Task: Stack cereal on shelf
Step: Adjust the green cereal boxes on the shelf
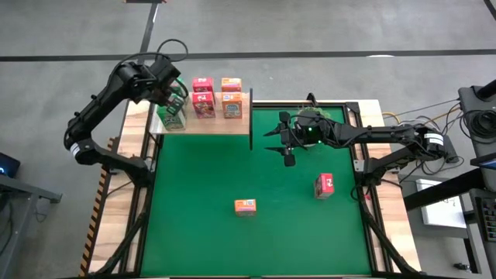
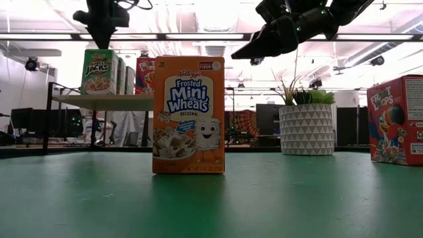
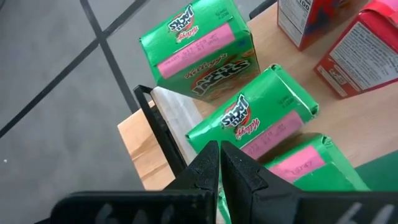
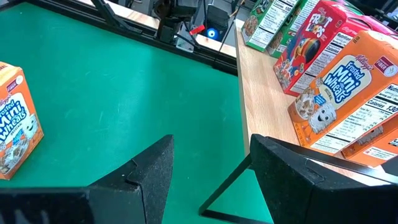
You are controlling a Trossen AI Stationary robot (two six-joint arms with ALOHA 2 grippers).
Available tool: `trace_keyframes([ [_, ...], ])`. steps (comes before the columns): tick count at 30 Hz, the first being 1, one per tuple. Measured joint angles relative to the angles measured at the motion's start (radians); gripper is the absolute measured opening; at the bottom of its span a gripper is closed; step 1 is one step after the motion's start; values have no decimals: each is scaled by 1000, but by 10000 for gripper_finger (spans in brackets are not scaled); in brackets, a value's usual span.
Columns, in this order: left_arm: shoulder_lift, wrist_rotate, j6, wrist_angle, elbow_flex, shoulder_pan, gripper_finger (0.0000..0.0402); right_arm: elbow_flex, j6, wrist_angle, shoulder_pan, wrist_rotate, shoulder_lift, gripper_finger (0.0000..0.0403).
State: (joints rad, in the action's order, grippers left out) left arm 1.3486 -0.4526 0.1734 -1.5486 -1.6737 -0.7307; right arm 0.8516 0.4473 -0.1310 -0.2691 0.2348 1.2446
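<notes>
We see glossy cardboard cereal boxes (image 1: pixel 204 98) on pale plank shelf (image 1: pixel 232 124), 11 o'clock | left gripper (image 1: pixel 172 99) clenched, apparently empty, above green ones | right gripper (image 1: pixel 288 143) spread, empty | orange box (image 1: pixel 245 206), pink box (image 1: pixel 324 185) on felt-like mat (image 1: pixel 201 225)

The middle of the green bench (image 1: pixel 201 186) lies open, with only an orange box (image 1: pixel 245 206) and a pink box (image 1: pixel 324 185) standing well apart near the front. The shelf (image 1: pixel 240 124) is crowded nearly from end to end by green, pink and orange boxes in rows. A plant pot (image 2: pixel 307 129) blocks the far right corner.
</notes>
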Motion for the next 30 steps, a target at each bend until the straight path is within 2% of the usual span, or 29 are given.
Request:
trace_keyframes([
  [15,76,-49,-33,3,0,0,0,0,0,3,0,0,0,201],
  [30,74,-79,-128,3,1,0,0,0,2,2,0,0,0,201],
])
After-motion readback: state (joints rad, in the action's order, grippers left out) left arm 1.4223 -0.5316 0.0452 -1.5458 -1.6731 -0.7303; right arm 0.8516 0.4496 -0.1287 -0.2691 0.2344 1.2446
